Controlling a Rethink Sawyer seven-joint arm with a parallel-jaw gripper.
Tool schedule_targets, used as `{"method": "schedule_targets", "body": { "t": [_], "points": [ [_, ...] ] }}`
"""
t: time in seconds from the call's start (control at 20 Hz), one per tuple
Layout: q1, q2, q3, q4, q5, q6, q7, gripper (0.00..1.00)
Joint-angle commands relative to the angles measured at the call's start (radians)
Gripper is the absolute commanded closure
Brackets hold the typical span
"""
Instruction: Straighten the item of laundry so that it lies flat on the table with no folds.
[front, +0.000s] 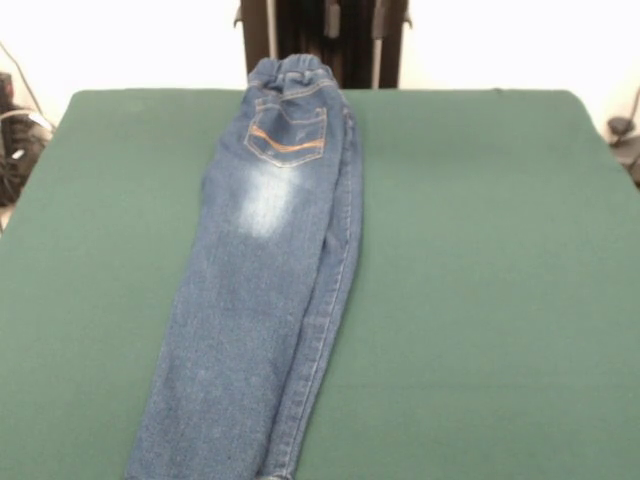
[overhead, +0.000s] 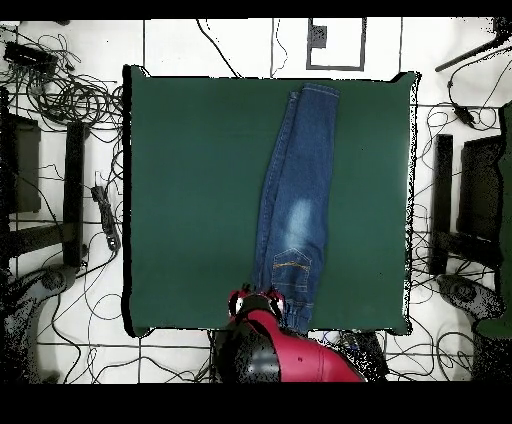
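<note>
Overhead view: jeans lie on the green desk, right of centre, as one long narrow strip running from about 12 o'clock (leg cuffs at the desk edge) to about 6 o'clock (elastic waistband at the opposite edge). Strip leans slightly, cuffs toward 1 o'clock. Garment is folded lengthwise, one leg stacked on the other; only one back pocket with orange-tan stitching and one faded whitish patch show.

Front view: waistband sits at 12 o'clock, reaching just past the desk edge. Pocket directly below it, whitish patch below that. Legs run toward 7 o'clock and leave the picture at the bottom. Under leg shows as a narrow band along the 3 o'clock side. Cloth surface mostly smooth.

Arm: red and black body shows at 6 o'clock in the overhead view, its end well above the waistband. How far open the fingers are: cannot tell.

Cables lie on the floor around the desk.
</note>
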Motion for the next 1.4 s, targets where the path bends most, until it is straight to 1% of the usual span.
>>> {"method": "schedule_targets", "body": {
  "t": [0.05, 0.4, 0.9, 1.1, 1.4],
  "points": [
    [-0.024, 0.091, 0.114, -0.095, -0.042, 0.118, 0.056, 0.0],
    [-0.07, 0.135, 0.111, -0.139, -0.103, 0.096, 0.042, 0.0],
    [-0.091, 0.171, 0.125, -0.177, -0.159, 0.08, 0.056, 0.0],
    [-0.1, 0.17, 0.136, -0.18, -0.171, 0.087, 0.06, 0.0],
    [-0.131, 0.137, 0.177, -0.173, -0.166, 0.133, 0.057, 0.0]
  ]
}}
